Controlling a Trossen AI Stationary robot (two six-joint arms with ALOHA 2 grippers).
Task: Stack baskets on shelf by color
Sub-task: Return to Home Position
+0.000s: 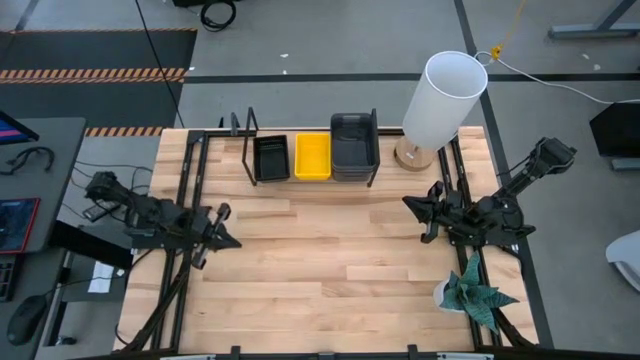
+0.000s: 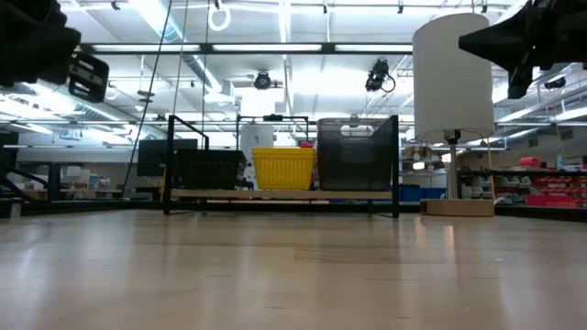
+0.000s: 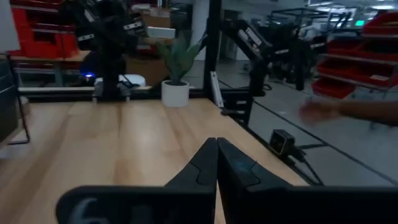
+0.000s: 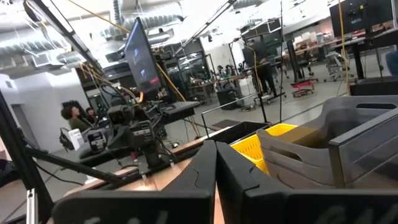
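The shelf (image 1: 246, 132) stands at the 12 o'clock edge of the table (image 1: 320, 275), seen from above. Its pale board carries three groups of baskets in one row. The black baskets (image 1: 271, 158) are at the 9 o'clock end, the yellow baskets (image 1: 312, 156) are in the middle, and the grey baskets (image 1: 354, 147) are at the 3 o'clock end, just beside the upright loop there. The yellow group stands just beside the grey one and a little apart from the black one. From table height the grey group is the tallest and the black one is the lowest. In the right wrist view more than one grey rim shows, one inside the other; how many black or yellow ones are nested I cannot tell

The left hand (image 3: 216, 148) hangs above the table at the 9 o'clock side, clenched on nothing, its two fingers pressed together. The right hand (image 4: 216, 150) hangs at the 3 o'clock side, also clenched and holding nothing. Both are well apart from the shelf

A tall white cylinder (image 1: 446, 98) on a wood base stands at about 1 o'clock, near the grey baskets. A plant (image 1: 472, 294) in a white pot stands at about 4 o'clock
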